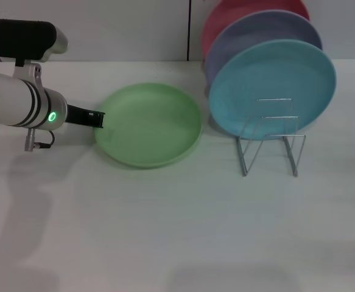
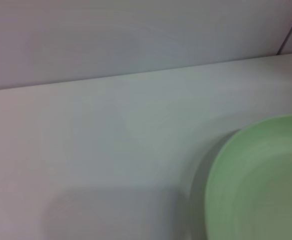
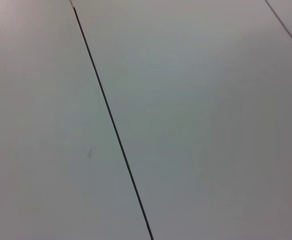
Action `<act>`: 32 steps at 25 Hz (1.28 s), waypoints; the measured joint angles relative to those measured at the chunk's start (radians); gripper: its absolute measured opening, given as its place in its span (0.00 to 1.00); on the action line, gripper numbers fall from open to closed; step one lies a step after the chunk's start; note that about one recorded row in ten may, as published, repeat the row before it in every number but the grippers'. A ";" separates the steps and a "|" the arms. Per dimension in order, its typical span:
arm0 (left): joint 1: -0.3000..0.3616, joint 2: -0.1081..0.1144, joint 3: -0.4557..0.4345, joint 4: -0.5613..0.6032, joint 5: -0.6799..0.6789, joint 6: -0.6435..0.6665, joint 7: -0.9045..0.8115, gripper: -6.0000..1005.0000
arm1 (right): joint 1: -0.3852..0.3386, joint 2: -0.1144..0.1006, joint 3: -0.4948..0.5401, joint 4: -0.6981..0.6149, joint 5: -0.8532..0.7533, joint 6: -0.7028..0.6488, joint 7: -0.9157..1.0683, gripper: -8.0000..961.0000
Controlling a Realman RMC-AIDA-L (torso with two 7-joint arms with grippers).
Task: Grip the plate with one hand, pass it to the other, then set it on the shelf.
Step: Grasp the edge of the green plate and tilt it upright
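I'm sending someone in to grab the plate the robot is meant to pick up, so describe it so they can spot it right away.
On the white table, look left of the wire shelf that holds three upright plates. The plate lies flat there, with the left gripper at its left rim. It is the only light-green plate and the only one not standing up.

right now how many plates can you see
4: the light-green plate flat on the table by the left gripper; turquoise plate, lavender plate and red plate upright in the wire rack. More may be hidden behind.
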 joint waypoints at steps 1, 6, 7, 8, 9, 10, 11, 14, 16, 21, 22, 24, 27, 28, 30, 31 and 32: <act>0.000 0.000 -0.001 0.000 0.000 -0.001 0.000 0.13 | 0.000 0.000 0.000 0.000 0.000 0.000 0.000 0.76; 0.000 0.000 -0.005 0.000 0.000 -0.012 0.002 0.13 | 0.001 0.000 -0.011 0.000 0.000 0.000 0.002 0.76; 0.000 0.001 -0.006 0.000 0.000 -0.013 0.002 0.13 | 0.002 0.000 -0.013 0.000 0.000 0.000 0.002 0.76; 0.000 0.001 -0.006 0.000 0.000 -0.015 0.002 0.13 | 0.002 -0.001 -0.014 0.000 0.000 0.000 0.002 0.76; 0.000 0.001 -0.007 0.000 0.000 -0.015 0.002 0.14 | 0.002 -0.001 -0.014 0.000 0.000 0.000 0.003 0.76; 0.000 0.001 -0.007 0.000 0.000 -0.015 0.002 0.17 | 0.003 -0.001 -0.014 0.000 0.000 0.000 0.003 0.76; 0.000 0.001 -0.007 0.000 0.000 -0.015 0.002 0.20 | 0.003 -0.001 -0.014 0.000 0.000 0.000 0.003 0.76; 0.000 0.001 -0.007 0.000 0.000 -0.015 0.001 0.28 | 0.003 -0.001 -0.014 0.000 0.000 0.000 0.003 0.76; 0.001 0.001 -0.004 0.000 0.000 -0.015 0.001 0.28 | 0.003 -0.001 -0.014 0.000 0.000 0.000 0.003 0.76; 0.001 -0.001 -0.002 0.002 0.000 -0.015 0.001 0.30 | 0.003 -0.002 -0.014 0.000 0.000 0.000 0.003 0.76; 0.001 -0.001 -0.001 0.003 0.000 -0.015 0.001 0.30 | 0.003 -0.002 -0.014 0.000 0.000 0.000 0.003 0.76; 0.002 -0.002 0.000 0.005 0.000 -0.015 0.002 0.30 | 0.002 -0.002 -0.014 0.000 0.000 0.000 0.004 0.76; 0.001 -0.003 0.001 0.005 0.000 -0.015 0.002 0.29 | 0.000 -0.002 -0.014 -0.002 0.000 0.000 0.010 0.76; 0.002 -0.003 0.001 0.006 0.000 -0.015 0.002 0.29 | -0.001 -0.002 -0.014 -0.002 0.000 0.000 0.011 0.76; 0.002 -0.003 0.001 0.006 0.000 -0.015 0.002 0.29 | -0.002 -0.002 -0.014 -0.003 0.000 0.000 0.011 0.76; 0.002 -0.003 0.001 0.006 0.000 -0.015 0.002 0.29 | -0.003 -0.002 -0.014 -0.003 0.000 -0.001 0.012 0.76; 0.002 -0.003 0.001 0.006 0.000 -0.015 0.002 0.29 | -0.004 -0.002 -0.014 -0.003 0.000 -0.001 0.012 0.76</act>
